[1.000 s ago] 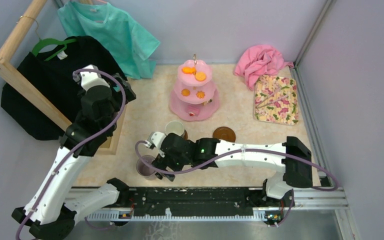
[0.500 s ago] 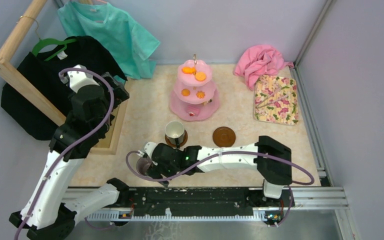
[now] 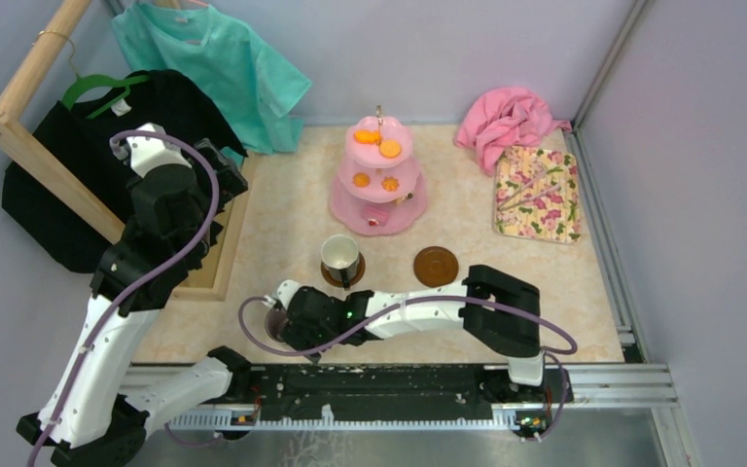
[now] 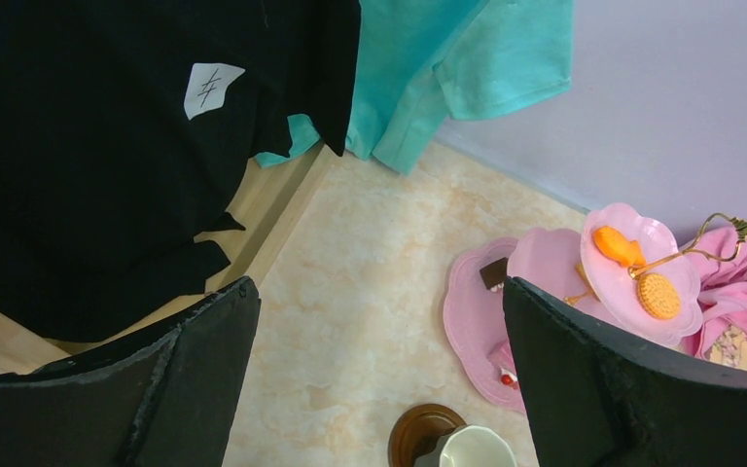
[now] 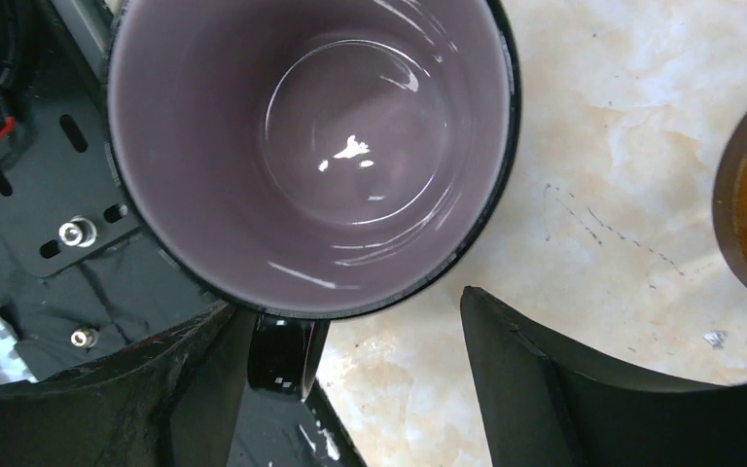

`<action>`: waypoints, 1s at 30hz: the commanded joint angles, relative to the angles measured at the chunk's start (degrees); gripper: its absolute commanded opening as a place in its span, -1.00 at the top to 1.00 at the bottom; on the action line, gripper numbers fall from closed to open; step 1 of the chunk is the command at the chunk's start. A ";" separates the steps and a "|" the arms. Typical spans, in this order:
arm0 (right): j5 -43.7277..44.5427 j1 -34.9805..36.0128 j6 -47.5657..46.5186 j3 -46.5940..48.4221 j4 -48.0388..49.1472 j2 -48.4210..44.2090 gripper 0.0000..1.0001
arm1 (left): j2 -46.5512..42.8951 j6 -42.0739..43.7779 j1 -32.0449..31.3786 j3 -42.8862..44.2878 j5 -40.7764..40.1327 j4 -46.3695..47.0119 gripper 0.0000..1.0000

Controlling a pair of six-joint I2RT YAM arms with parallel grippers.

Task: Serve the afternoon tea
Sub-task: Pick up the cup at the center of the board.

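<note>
While the pink cake stand (image 3: 377, 190) sits stocked at upper centre of the surface (image 3: 282, 224), the step in hand looks like collecting the grey-purple mug (image 5: 311, 146) at the lower centre-left edge. The right gripper (image 5: 345, 311) hovers over it, jaws released around its rim and handle, gripping nothing. The left gripper (image 4: 379, 370) hangs at left, jaws spread, empty. The next move calls for closing on the rim, then carrying the mug to the bare saucer (image 3: 436, 263) right of the white mug (image 3: 338, 255).

One cake stand (image 3: 350, 210), two mugs (image 3: 339, 253), two saucers (image 3: 436, 265), four orange snacks (image 3: 390, 148), two shirts (image 3: 224, 58), one cloth (image 3: 506, 122), one mat (image 3: 537, 195).
</note>
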 commanded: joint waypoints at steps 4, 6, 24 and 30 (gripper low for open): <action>-0.91 0.72 0.57 4.06 4.11 3.60 -0.39 | -0.10 2.21 0.31 0.94 -0.80 0.15 -0.99; -1.38 0.71 0.57 4.29 4.46 4.27 -0.25 | -0.04 2.29 0.31 0.83 -0.76 0.23 -0.99; -1.42 0.78 -1.45 6.10 2.80 3.72 1.00 | -0.77 2.30 0.28 0.03 -0.61 0.59 -0.99; 2.31 1.80 -1.35 7.87 -1.18 1.43 1.00 | -1.37 1.37 0.26 -0.36 -1.25 0.76 -0.99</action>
